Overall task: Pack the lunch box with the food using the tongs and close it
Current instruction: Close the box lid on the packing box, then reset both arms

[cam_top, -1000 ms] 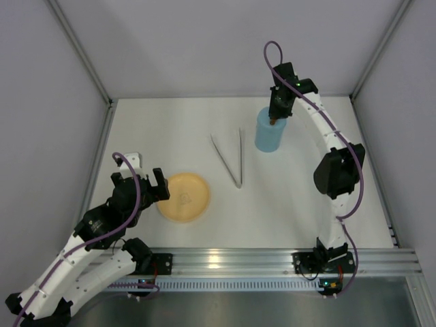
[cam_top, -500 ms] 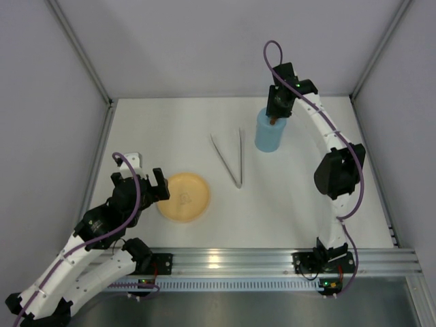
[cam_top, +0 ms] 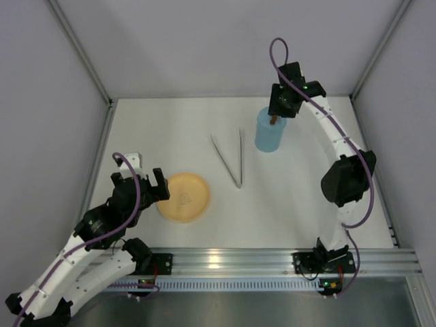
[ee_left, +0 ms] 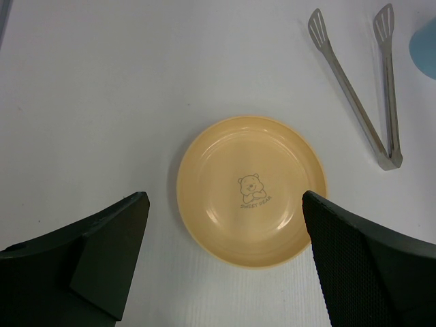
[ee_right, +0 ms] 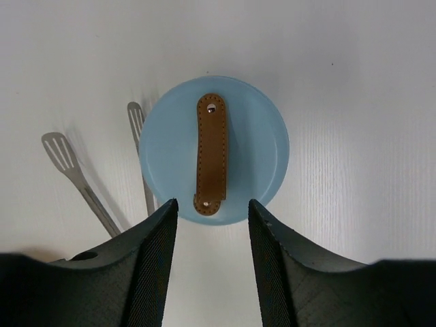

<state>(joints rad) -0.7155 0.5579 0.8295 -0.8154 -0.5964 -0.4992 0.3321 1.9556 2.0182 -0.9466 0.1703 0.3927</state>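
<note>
The light blue lunch box [cam_top: 268, 138] stands upright at the back right, its round lid [ee_right: 252, 150] on it with the brown handle [ee_right: 212, 153] across the top. My right gripper [cam_top: 281, 110] [ee_right: 210, 208] hovers just above the lid, open, the jaws apart on either side of the handle's near end without touching it. The silver tongs [cam_top: 230, 158] [ee_left: 368, 109] [ee_right: 75, 177] lie flat in a narrow V left of the box. My left gripper [cam_top: 141, 182] [ee_left: 223, 201] is open and holds nothing, above the near edge of the plate. The food is out of view.
A yellow-orange plate [cam_top: 184, 196] [ee_left: 225, 157] with a bear print sits at the front left with nothing on it. White walls and metal frame posts enclose the table on three sides.
My right gripper has opened, let go of the lid's handle and drawn a little back and to the right. The lid stays on the box. The left arm has not moved.
</note>
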